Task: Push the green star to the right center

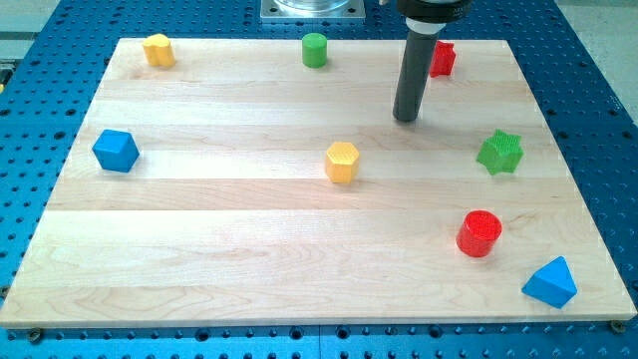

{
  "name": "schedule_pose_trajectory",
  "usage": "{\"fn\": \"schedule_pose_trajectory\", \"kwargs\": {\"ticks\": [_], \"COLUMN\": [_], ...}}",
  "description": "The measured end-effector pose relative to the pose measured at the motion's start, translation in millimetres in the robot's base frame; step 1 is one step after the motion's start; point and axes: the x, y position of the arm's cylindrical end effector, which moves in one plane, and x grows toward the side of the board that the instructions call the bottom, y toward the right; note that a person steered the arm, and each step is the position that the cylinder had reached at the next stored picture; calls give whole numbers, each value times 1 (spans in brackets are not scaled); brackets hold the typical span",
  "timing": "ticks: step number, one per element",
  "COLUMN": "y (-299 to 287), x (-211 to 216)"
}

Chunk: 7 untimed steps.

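Note:
The green star (499, 152) lies on the wooden board (249, 259) at the view's right, about mid-height. My tip (406, 119) touches the board left of and a little above the star, well apart from it. The rod rises from the tip toward the view's top. A red block (443, 59) sits just right of the rod near the top edge, partly hidden by it.
A red cylinder (479, 233) stands below the star. A blue triangular block (550, 282) is at the bottom right corner. A yellow hexagonal block (342, 162) sits mid-board. A green cylinder (315, 49) and a yellow block (158, 49) are at the top; a blue block (116, 151) is left.

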Motion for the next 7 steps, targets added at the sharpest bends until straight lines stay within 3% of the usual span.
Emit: {"fn": "schedule_pose_trajectory", "kwargs": {"ticks": [6, 7], "y": [-6, -28], "x": [32, 66]}}
